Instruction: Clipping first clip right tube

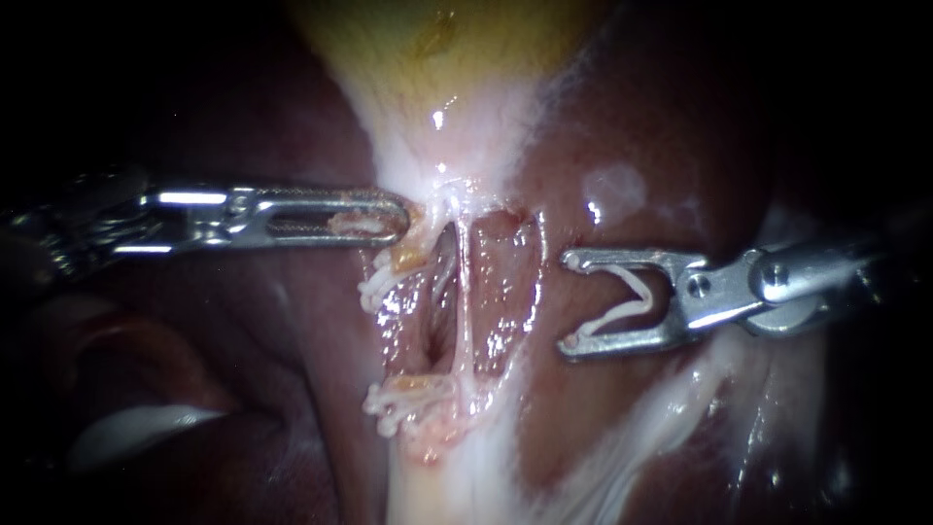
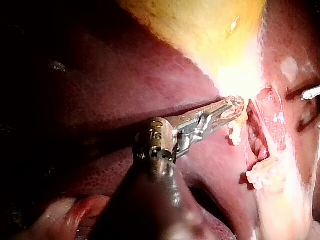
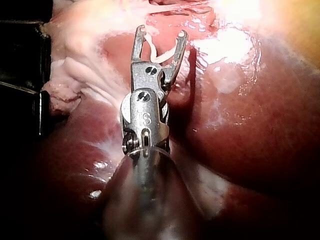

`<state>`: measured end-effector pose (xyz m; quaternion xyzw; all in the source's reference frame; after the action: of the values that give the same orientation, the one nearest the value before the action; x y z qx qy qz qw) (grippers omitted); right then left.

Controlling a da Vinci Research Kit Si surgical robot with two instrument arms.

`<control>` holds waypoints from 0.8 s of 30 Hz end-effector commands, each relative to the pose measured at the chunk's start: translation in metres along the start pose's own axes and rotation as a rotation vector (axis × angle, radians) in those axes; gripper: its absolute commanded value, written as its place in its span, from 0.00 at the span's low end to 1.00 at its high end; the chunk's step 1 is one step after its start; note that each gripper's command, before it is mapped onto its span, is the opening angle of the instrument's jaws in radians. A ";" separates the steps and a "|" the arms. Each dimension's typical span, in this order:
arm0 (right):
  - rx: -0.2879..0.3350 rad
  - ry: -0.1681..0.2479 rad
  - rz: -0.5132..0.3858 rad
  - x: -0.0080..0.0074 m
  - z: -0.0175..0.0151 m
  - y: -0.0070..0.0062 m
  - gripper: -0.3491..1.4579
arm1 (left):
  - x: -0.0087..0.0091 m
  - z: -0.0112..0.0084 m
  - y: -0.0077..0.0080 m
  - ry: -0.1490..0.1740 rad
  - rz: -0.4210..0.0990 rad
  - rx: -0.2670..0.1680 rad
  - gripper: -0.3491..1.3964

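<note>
Left instrument (image 1: 398, 222) comes in level across the liver (image 1: 243, 321); its jaws lie together, clamped on a scrap of pale tissue (image 1: 413, 233) at the base of the yellow gallbladder (image 1: 437, 49); left wrist view agrees, tips pinched on a yellowish bit.

Just beside those tips sits what looks like a white ribbed upper clip (image 1: 381, 284); a matching lower clip (image 1: 398, 408) sits further down the same edge of the opened window.

Next comes the right tube (image 1: 465, 292); a thin pale strand running from the gallbladder's base down across the window; bare, wet, no clip on it.

Beyond it lies a red flap (image 1: 510, 272), then the right instrument (image 1: 568, 303); its jaws stand wide apart with an open clip (image 1: 632, 297) seated between them and touching both; tips point toward the tube but are apart from it, with no tube inside.

Judgement: the tube is probably very light, soft, slick and fragile; it looks stretched, so it may roll off a clip leg and tear if dragged sideways; best place to take it is the bare mid-span between the levels of the two seated clips; go square across, tube deep in the clip's throat, both tips showing past it; stay clear of the red flap.
</note>
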<state>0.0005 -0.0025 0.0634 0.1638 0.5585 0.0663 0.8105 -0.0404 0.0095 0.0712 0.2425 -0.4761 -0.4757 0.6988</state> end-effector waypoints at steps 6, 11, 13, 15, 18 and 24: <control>0.002 0.000 -0.001 0.0000 -0.0002 -0.0001 0.47 | -0.0001 -0.0003 -0.0002 0.001 -0.001 -0.001 0.00; 0.002 0.000 -0.001 0.0000 -0.0002 -0.0001 0.47 | -0.0007 -0.0015 -0.0006 0.005 -0.005 0.004 0.00; 0.002 0.000 -0.001 0.0000 -0.0002 -0.0001 0.47 | -0.0013 -0.0027 -0.0010 0.009 -0.009 0.009 0.00; 0.002 0.000 -0.001 0.0000 -0.0002 -0.0001 0.47 | -0.0019 -0.0037 -0.0013 0.011 -0.012 0.001 0.00; 0.002 0.000 -0.001 0.0000 -0.0002 -0.0001 0.47 | -0.0028 -0.0056 -0.0017 -0.004 -0.018 -0.005 0.00; 0.001 0.000 -0.001 0.0000 -0.0002 -0.0001 0.47 | -0.0042 -0.0084 -0.0024 -0.027 -0.029 -0.010 0.00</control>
<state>0.0003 -0.0026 0.0633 0.1643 0.5587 0.0656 0.8103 -0.0341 0.0112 0.0636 0.2395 -0.4787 -0.4923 0.6864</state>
